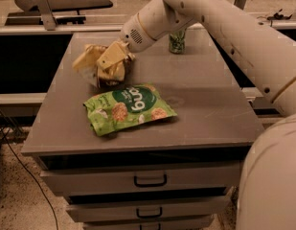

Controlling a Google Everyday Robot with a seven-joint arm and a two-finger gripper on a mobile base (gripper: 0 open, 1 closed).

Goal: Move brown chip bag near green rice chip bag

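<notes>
Camera view shows one green rice chip bag (pixel 128 108) lying flat near the table's (pixel 210 109) front edge, left of middle. Its dark round logo carries white letters, upside down and not legible. The pincer (pixel 114 61) is opening at the one brown chip bag (pixel 90 63), just behind the green one, toward the left edge. One green can (pixel 176 42) stands by the rear edge. The table's right side shows bare top

gripper (pixel 115 65) on brown chip bag (pixel 85 61), just behind green rice chip bag (pixel 130 108), perhaps touching | can (pixel 176 42) rear right on table (pixel 210 104)
</notes>
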